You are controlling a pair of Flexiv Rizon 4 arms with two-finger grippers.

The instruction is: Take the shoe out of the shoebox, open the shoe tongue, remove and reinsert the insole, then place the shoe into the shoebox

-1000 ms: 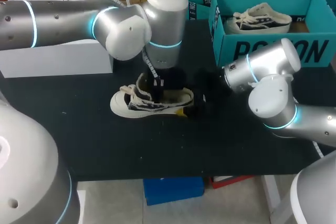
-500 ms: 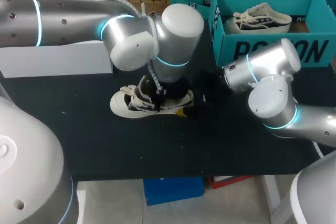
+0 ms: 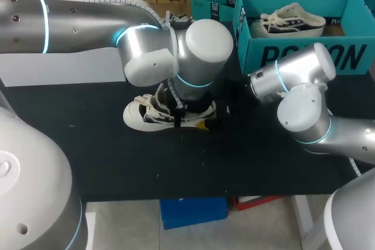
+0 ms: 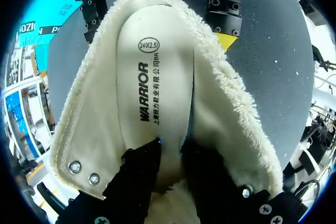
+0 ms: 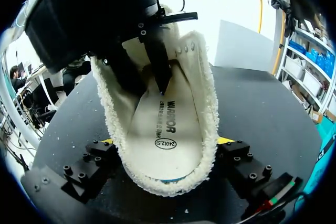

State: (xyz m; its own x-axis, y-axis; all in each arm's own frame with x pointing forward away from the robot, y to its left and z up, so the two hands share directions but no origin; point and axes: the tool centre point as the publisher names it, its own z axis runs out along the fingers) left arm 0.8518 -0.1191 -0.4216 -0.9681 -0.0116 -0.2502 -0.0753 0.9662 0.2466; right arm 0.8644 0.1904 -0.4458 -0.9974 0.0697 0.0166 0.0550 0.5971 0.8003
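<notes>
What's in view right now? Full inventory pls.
shoe: 1, cream with dark side panels, middle of the table, toe toward my left
insole: 1, cream, inside the shoe
shoebox: 1, teal, open, far right of the table
second shoe: 1, cream and dark, inside the shoebox
white box: 1, far left of the table
table: 1, black
left gripper: 1, black, down in the shoe's opening, at the insole
right gripper: 1, black with yellow tips, shut on the shoe's heel from both sides
</notes>
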